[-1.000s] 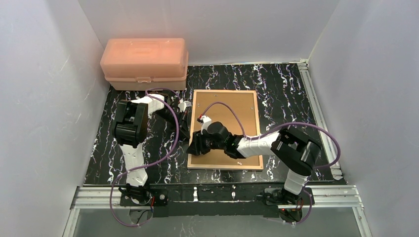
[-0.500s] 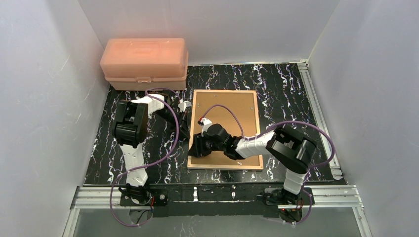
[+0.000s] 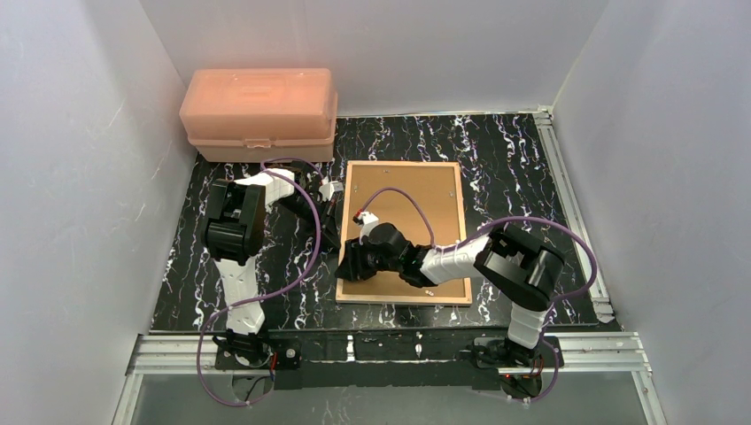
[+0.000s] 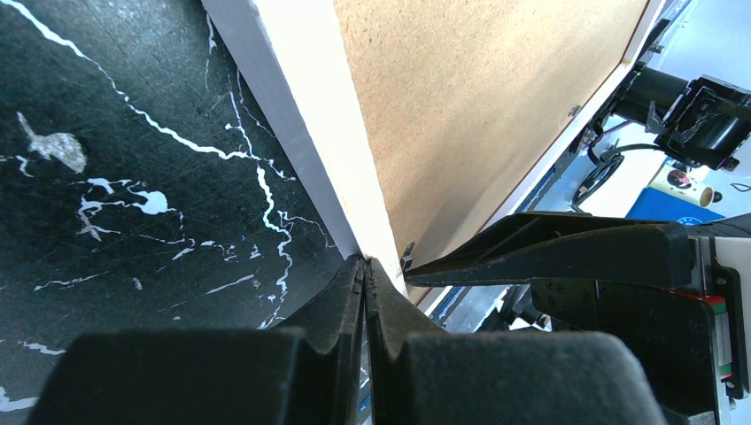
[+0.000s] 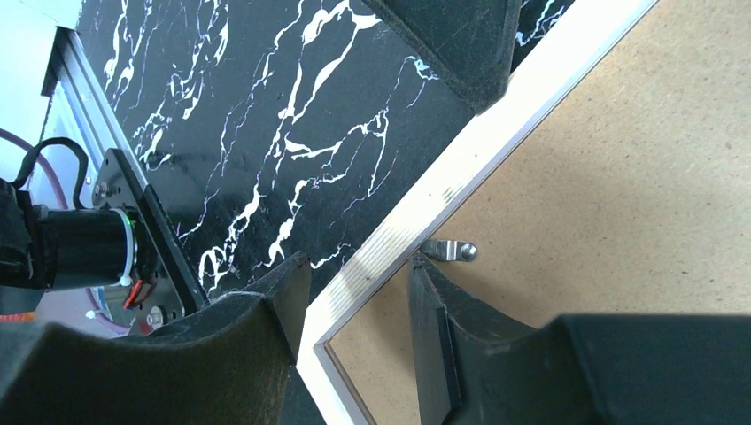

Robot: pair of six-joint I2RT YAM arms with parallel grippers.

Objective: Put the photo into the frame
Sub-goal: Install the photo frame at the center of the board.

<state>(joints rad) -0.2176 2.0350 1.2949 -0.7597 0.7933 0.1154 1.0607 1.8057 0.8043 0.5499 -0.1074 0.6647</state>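
Note:
The frame (image 3: 344,212) lies face down on the black marble table, its tan wood rim around a brown backing board (image 3: 416,208). The photo is hidden. My left gripper (image 3: 335,239) is shut, and its tips (image 4: 365,263) press against the outer side of the frame's left rail (image 4: 301,133). My right gripper (image 3: 348,266) hovers at the frame's near-left corner. It stands open (image 5: 358,266) astride the rail (image 5: 496,146), one finger outside it. The other finger is over the board (image 5: 620,177), its tip at a small metal tab (image 5: 450,251).
A pink plastic box (image 3: 259,111) stands at the back left against the wall. White walls close in the table on three sides. A metal rail (image 3: 567,204) runs along the right edge. Purple cables loop over both arms.
My right gripper has crept slightly left and toward the near-left corner of the frame. The left gripper and the frame have not moved.

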